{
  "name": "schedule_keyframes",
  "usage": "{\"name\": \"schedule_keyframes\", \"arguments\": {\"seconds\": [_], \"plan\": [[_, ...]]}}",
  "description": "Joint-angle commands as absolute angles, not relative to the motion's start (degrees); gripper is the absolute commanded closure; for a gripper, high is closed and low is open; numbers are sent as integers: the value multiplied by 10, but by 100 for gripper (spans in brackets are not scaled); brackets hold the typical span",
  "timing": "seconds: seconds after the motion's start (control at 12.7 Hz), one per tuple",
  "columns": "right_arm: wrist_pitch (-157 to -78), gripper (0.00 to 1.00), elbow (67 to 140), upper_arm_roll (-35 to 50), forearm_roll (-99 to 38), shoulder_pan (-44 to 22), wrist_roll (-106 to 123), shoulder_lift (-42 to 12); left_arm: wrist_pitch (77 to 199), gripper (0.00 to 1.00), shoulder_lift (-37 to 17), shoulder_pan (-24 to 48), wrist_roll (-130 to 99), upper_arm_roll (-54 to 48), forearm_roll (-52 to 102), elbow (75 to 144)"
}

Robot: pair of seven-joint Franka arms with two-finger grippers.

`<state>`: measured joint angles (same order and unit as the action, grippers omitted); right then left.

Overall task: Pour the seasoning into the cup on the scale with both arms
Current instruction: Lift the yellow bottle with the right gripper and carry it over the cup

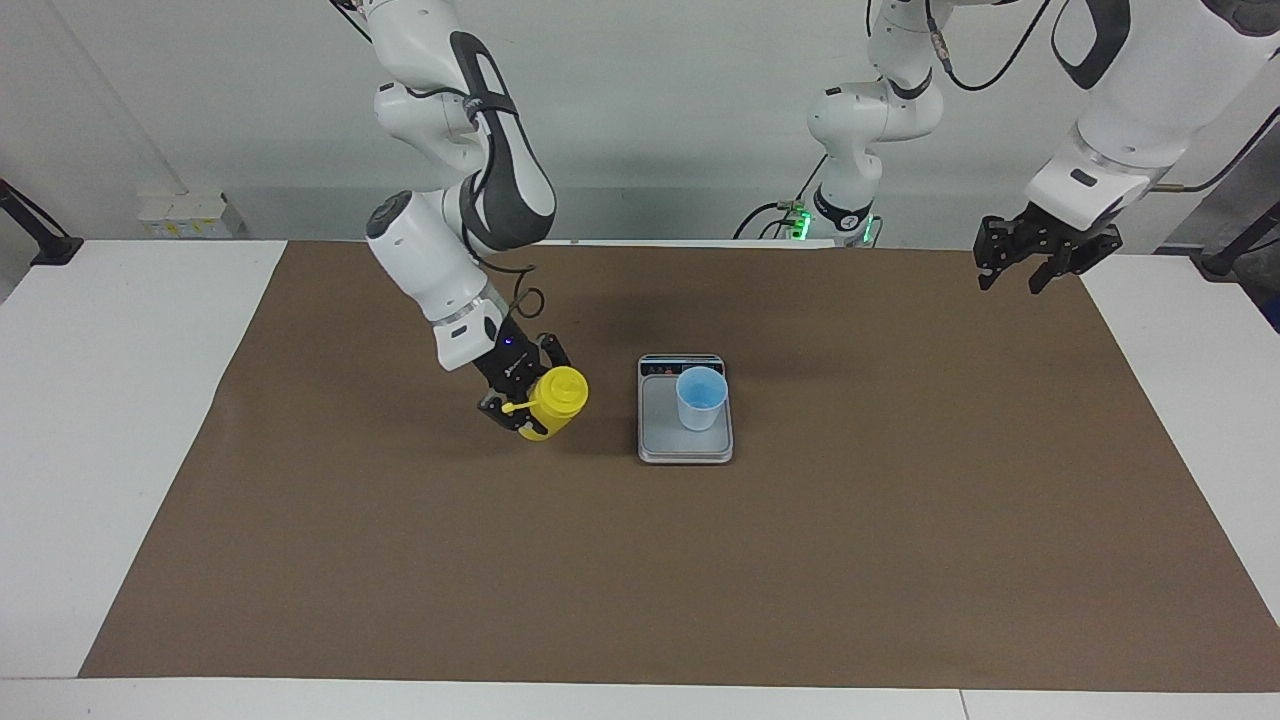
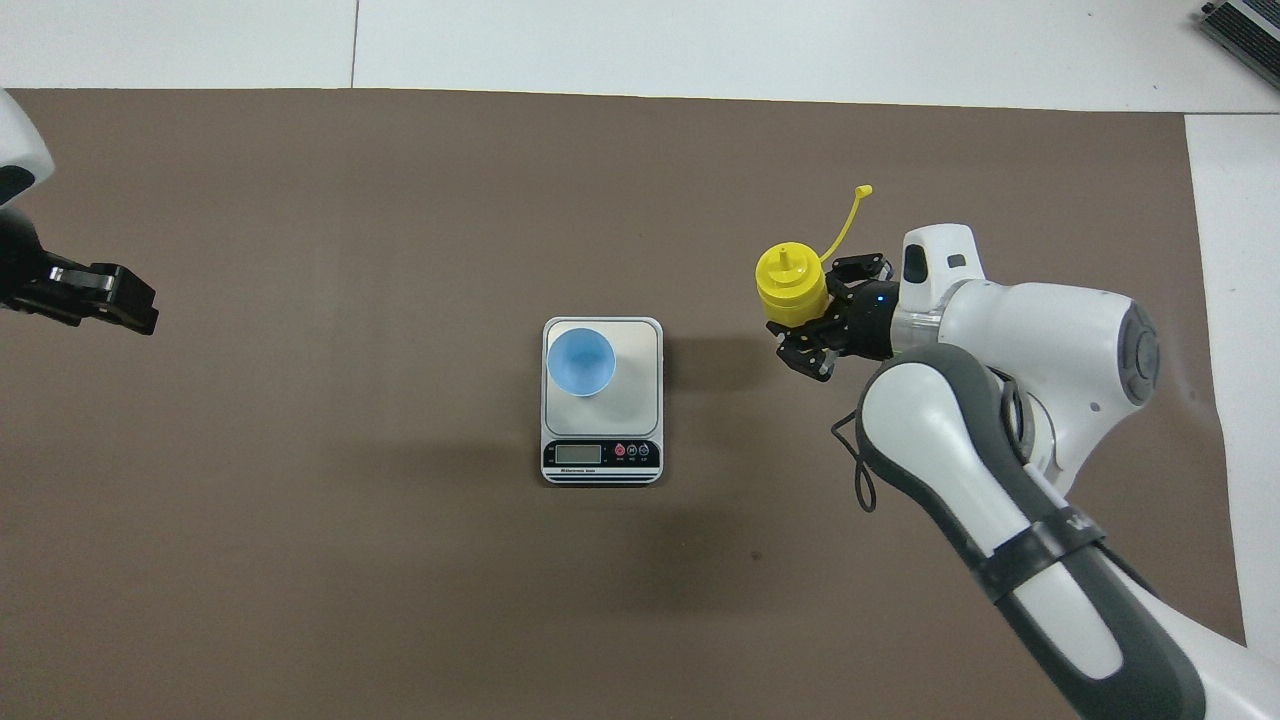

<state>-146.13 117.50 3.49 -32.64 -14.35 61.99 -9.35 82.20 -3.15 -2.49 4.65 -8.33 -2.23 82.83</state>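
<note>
The yellow seasoning bottle point(image 1: 557, 399) is slightly tilted in my right gripper point(image 1: 528, 407), which is shut on its body, low over the mat beside the scale at the right arm's end. It also shows in the overhead view point(image 2: 789, 287), with its cap strap point(image 2: 850, 215) sticking out and the right gripper point(image 2: 806, 327) around it. The light-blue cup point(image 1: 700, 397) stands upright on the silver-grey scale point(image 1: 685, 446); the overhead view shows the cup point(image 2: 581, 362) on the plate's corner and the scale point(image 2: 632, 398). My left gripper point(image 1: 1038, 268) is open and empty, raised over the mat's edge point(image 2: 100, 297).
A brown mat point(image 1: 640, 580) covers the white table point(image 1: 110, 420). Small white boxes point(image 1: 182, 214) sit at the table's edge near the robots, at the right arm's end. A black clamp point(image 1: 40, 240) stands at that corner.
</note>
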Motion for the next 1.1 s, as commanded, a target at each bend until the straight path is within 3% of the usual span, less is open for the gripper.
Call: {"name": "schedule_keyframes", "arguments": {"seconds": [0.0, 0.16, 0.55, 1.02], "plan": [[-1452, 57, 1128, 35, -204, -162, 500, -113, 817, 28, -6, -22, 42, -82, -18, 859], [-1424, 57, 1098, 35, -128, -183, 450, -128, 816, 25, 11, -23, 42, -83, -18, 885], [-1326, 57, 1022, 35, 56, -228, 391, -169, 831, 2, 33, -24, 43, -83, -18, 913], [-1259, 57, 998, 34, 255, -288, 324, -193, 890, 0, 47, -22, 42, -83, -17, 954]]}}
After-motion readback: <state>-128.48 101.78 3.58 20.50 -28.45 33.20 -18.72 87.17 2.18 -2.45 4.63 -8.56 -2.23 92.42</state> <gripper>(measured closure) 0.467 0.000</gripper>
